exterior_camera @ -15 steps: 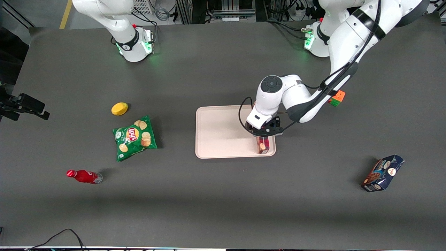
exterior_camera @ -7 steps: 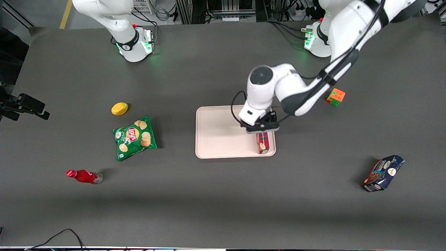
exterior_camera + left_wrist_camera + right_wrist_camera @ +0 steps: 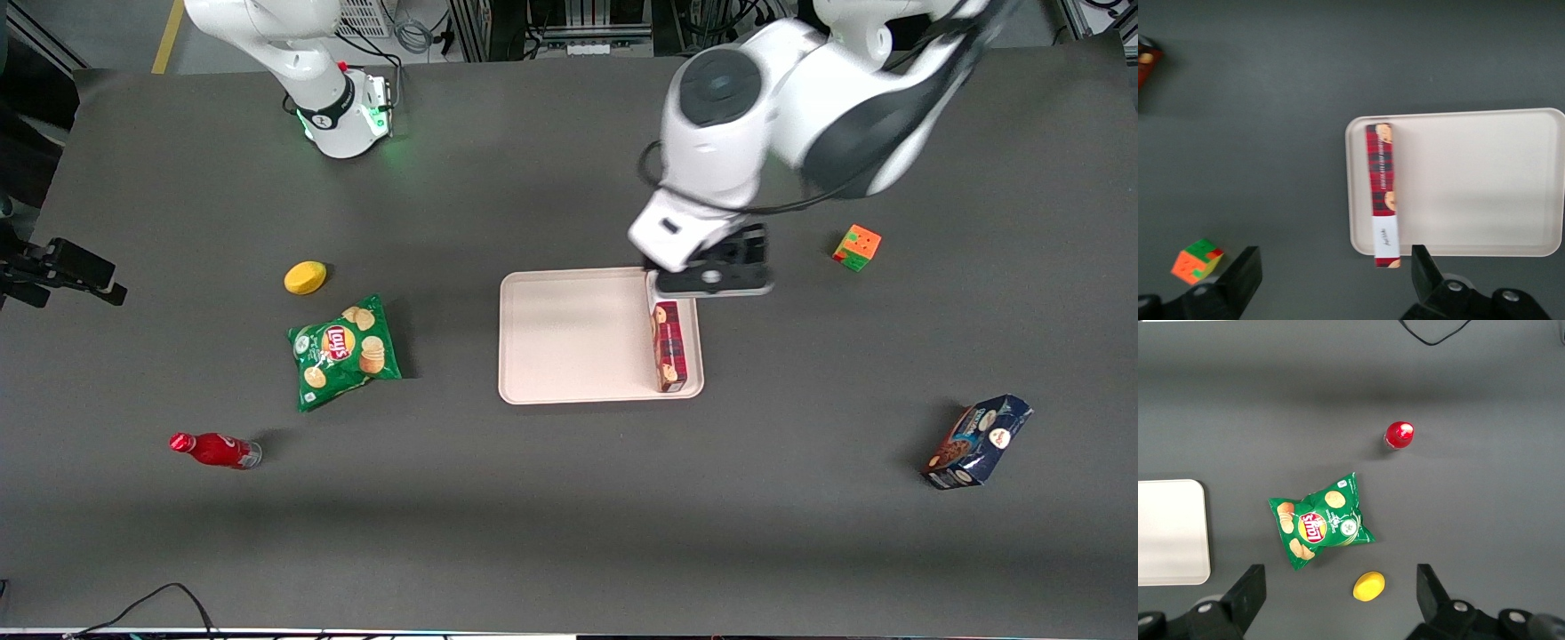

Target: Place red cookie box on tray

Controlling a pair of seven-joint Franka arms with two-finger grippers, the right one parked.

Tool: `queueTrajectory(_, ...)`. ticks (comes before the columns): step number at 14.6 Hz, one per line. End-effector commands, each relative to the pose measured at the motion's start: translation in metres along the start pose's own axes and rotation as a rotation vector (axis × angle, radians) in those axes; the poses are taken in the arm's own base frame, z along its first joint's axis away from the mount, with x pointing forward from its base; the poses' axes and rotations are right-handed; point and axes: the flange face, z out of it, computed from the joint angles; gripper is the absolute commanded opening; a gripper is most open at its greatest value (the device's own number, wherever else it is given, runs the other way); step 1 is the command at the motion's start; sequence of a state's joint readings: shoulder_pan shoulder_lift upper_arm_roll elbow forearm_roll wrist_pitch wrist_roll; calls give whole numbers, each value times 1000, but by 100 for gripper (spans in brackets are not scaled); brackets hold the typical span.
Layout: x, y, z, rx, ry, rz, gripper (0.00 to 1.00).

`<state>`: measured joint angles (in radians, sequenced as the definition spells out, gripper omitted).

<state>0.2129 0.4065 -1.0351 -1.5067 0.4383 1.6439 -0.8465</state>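
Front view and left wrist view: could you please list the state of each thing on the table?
red cookie box: lying along the tray's edge, one end past the rim, released
tray: flat, holds only the box
gripper: open, raised above the box's end
chip bag: flat, sealed
red bottle: upright
blue cookie package: tilted

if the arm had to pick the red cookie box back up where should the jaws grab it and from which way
Probably from straight above, around the middle of the red cookie box, jaws closing across its narrow width. It lies long and slim along one edge of the tray, its white-label end overhanging the rim. The gripper hangs open above it, holding nothing.
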Motion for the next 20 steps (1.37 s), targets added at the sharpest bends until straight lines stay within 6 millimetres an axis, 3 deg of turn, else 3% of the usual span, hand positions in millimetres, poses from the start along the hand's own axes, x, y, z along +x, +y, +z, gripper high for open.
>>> queueTrajectory(1, 22, -80, -40, 5, -11, -49, 100)
queueTrajectory(3, 36, -145, -60, -23, -7, 8, 100)
queueTrajectory(5, 41, -209, -68, -105, -36, -70, 100)
queueTrajectory(8, 37, -280, -52, -88, -28, -45, 100)
queueTrajectory(9, 33, -292, -43, -86, -27, -59, 100)
queueTrajectory(13, 12, -302, -10, -93, 23, -83, 100)
queueTrajectory(20, 17, -299, 0, -82, 13, -83, 100)
